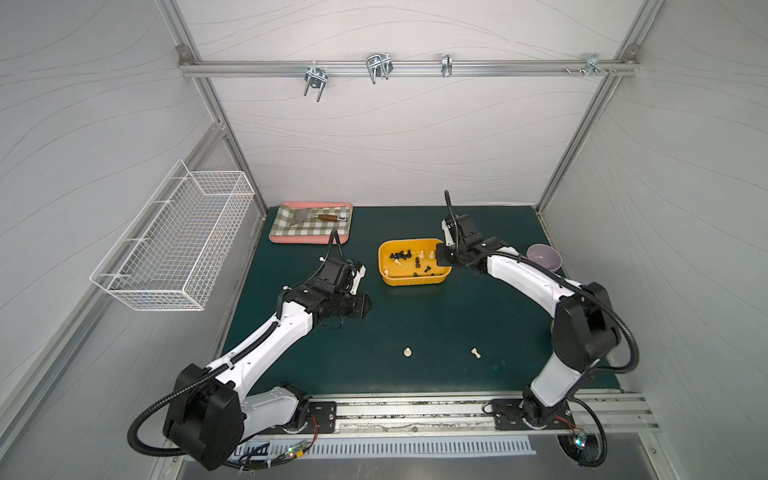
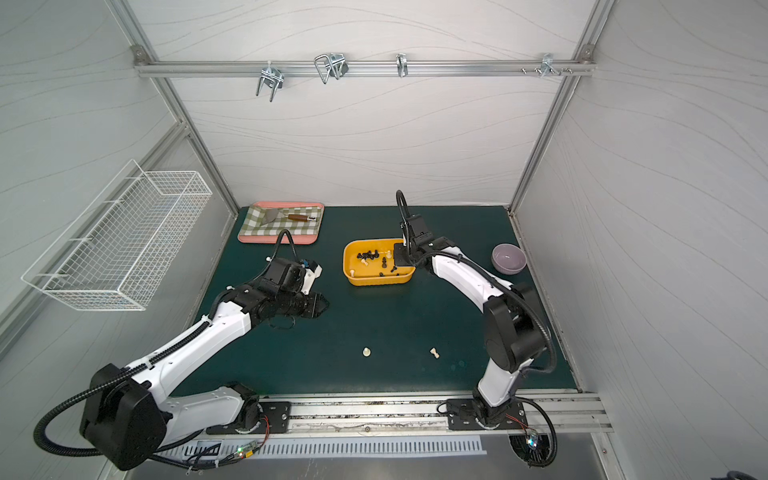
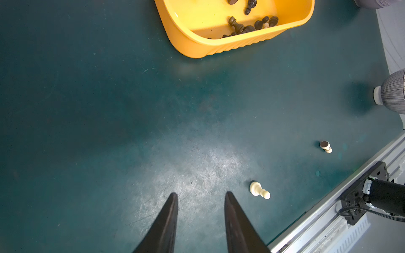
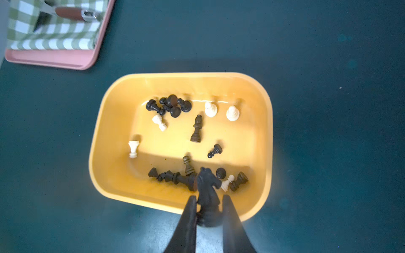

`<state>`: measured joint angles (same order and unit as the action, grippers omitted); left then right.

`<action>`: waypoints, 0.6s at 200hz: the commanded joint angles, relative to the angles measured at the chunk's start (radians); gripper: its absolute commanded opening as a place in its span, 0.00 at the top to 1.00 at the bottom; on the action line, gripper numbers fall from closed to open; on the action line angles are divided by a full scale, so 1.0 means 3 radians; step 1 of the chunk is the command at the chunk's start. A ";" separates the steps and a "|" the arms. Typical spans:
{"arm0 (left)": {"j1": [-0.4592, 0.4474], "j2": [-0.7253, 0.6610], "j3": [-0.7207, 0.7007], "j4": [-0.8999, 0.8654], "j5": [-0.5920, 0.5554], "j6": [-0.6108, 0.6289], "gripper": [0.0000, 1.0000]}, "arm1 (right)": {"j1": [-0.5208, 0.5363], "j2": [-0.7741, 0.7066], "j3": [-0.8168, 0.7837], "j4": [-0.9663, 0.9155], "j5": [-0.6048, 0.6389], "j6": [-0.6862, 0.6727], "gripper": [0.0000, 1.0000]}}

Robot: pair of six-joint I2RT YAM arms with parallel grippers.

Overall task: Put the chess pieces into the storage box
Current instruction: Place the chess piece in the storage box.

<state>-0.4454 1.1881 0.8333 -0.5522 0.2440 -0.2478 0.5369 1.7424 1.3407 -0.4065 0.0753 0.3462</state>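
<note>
Step in hand, we judge: drop-off. The right tool [image 4: 209,196] is narrow and clamped on a black knight [image 4: 208,184], whose head hangs over the near rim of the storage box [image 4: 182,75]. Many chess pieces [image 4: 196,129], black and cream, lie in the box already. The next move calls for a small push inward so the whole knight clears the rim, then opening the jaws low enough that it does not bounce out. The left tool [image 3: 201,193] is moderately wide and empty, hovering over the table [image 1: 415,324]. Two pieces are left outside the box, near the front edge: a cream pawn [image 3: 259,191] on its side just beside the left tool's tips, and a second cream piece [image 3: 325,146] farther off, also tipped over. We'd guess these come next, each gripped across the body. The table top is a dark green mat, scuffed, with glare. Also on it are a checkered tray [image 1: 311,222] carrying a wooden-handled scraper, and a purple bowl [image 1: 544,257]. The room is a white-panelled cell with an aluminium frame, a wire basket [image 1: 174,237] on the left wall and hooks [image 1: 378,66] on the back rail.
</note>
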 commanded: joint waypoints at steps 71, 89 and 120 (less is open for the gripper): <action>-0.0014 -0.0018 0.0004 0.0026 0.0004 -0.0066 0.63 | -0.0342 0.0675 0.0456 -0.0172 -0.0374 -0.0061 0.86; -0.0014 0.0002 0.0009 0.0025 0.0000 -0.0068 0.63 | -0.0358 0.0731 0.0549 -0.0212 -0.0394 -0.0093 0.85; -0.0013 0.0028 0.0017 0.0035 0.0000 -0.0063 0.63 | -0.0372 0.0747 0.0583 -0.0215 -0.0401 -0.0096 0.83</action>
<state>-0.4461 1.1866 0.8288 -0.5579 0.2436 -0.2630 0.4301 1.9491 1.4952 -0.4442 -0.0277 0.3389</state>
